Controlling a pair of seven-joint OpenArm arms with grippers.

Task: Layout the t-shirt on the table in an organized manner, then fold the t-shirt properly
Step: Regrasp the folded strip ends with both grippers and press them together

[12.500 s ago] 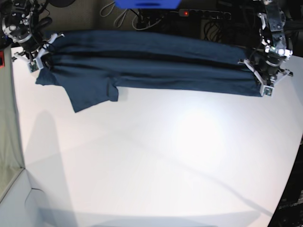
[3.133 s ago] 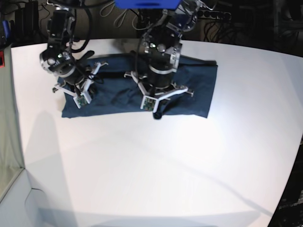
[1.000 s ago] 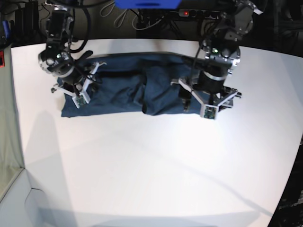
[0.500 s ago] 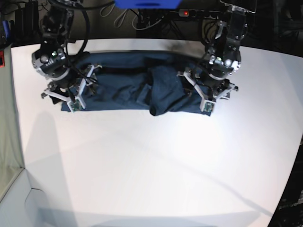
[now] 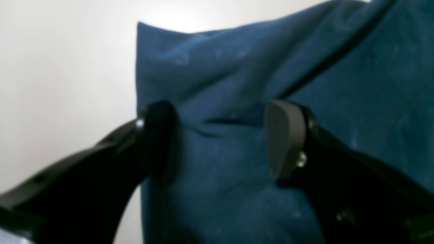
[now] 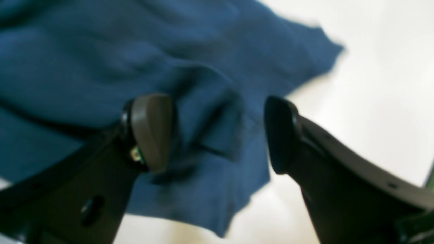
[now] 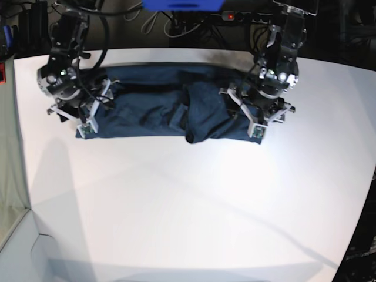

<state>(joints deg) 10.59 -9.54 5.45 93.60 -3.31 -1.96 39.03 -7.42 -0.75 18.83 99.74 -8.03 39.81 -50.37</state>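
While both pincers (image 5: 220, 139) (image 6: 217, 134) gape empty at the t-shirt's (image 7: 170, 111) end edges, bare table (image 7: 194, 205) surrounds.

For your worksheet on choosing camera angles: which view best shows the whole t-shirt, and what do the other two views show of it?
The base view: it shows the whole t-shirt as a folded strip on the table. The left wrist view shows only one corner, between open jaws. The right wrist view shows a blurred rumpled edge.
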